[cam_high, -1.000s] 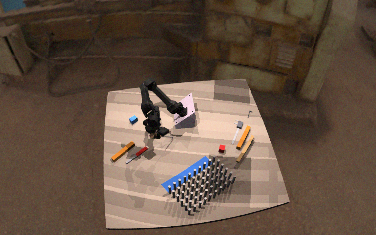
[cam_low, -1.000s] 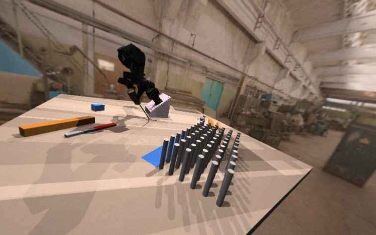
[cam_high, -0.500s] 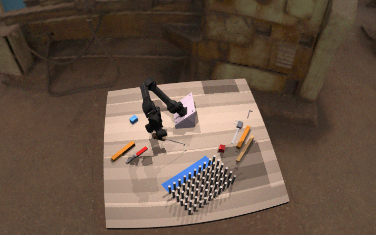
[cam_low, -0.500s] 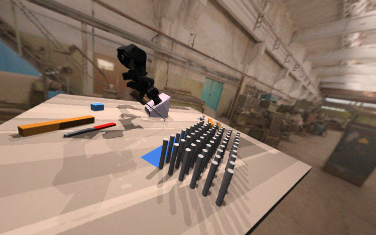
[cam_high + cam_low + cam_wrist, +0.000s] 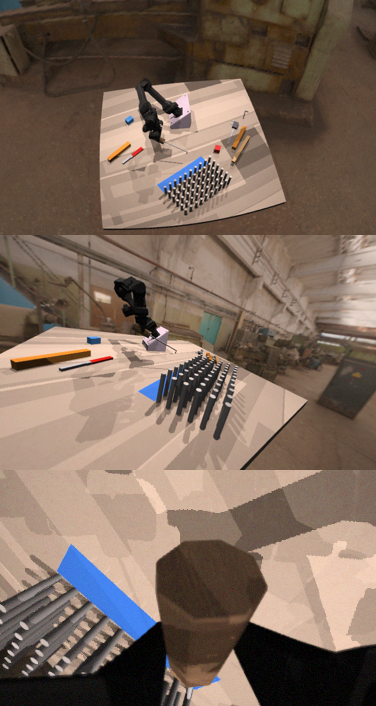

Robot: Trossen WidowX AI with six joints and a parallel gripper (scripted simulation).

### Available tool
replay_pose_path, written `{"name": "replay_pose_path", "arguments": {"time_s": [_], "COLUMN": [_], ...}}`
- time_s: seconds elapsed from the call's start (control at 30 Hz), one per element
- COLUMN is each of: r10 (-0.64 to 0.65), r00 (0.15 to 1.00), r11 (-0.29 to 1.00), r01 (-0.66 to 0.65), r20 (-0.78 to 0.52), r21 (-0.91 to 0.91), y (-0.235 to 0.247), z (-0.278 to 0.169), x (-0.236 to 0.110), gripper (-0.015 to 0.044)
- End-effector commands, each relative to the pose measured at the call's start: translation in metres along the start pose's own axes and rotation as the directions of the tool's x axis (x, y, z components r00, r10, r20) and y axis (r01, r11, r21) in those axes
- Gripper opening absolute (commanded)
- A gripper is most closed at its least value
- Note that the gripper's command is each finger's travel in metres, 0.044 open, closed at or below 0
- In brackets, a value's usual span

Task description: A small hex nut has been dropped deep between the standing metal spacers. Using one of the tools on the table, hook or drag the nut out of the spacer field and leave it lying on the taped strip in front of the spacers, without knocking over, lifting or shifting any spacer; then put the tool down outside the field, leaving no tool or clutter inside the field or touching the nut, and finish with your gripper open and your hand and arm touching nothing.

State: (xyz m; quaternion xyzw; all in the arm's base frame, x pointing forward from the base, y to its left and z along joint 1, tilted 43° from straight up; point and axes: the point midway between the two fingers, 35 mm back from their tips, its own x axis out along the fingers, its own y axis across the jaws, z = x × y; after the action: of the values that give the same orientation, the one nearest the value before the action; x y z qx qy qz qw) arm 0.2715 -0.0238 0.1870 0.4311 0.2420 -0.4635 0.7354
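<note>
Tool (image 5: 160, 139) clamped on hook pick (image 5: 176, 146): brown faceted handle, thin wire shaft, bent tip.

Matt dark-metal spacers (image 5: 197, 182), a hook tool (image 5: 174, 146) of thin wire (brown wood-grained handle) — smooth, pale planked table (image 5: 124, 191).

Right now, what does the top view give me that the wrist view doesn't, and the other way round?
Only the top view shows the hook tool's thin wire shaft reaching toward the spacers, plus the spare tools: the red-handled bar, the orange block and the sticks at the far side. Only the wrist view shows the tool's brown wooden handle close up, clamped in the pincer. Both show the blue taped strip and the standing spacers beside it. Neither shows the nut.
</note>
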Motion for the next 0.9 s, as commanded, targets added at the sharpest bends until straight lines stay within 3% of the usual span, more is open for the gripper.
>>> {"name": "replay_pose_path", "arguments": {"time_s": [0.0,0.6,0.87], "r10": [0.018,0.081,0.093], "r00": [0.999,0.981,0.975], "r11": [0.989,0.742,0.664], "r01": [-0.011,0.058,0.090], "r20": [-0.043,-0.176,-0.201], "r21": [0.149,0.668,0.742], "y": [0.004,0.018,0.020], "z": [-0.010,-0.039,-0.045], "x": [0.001,0.000,-0.001], "gripper": [0.0000,0.0000,0.0000]}}
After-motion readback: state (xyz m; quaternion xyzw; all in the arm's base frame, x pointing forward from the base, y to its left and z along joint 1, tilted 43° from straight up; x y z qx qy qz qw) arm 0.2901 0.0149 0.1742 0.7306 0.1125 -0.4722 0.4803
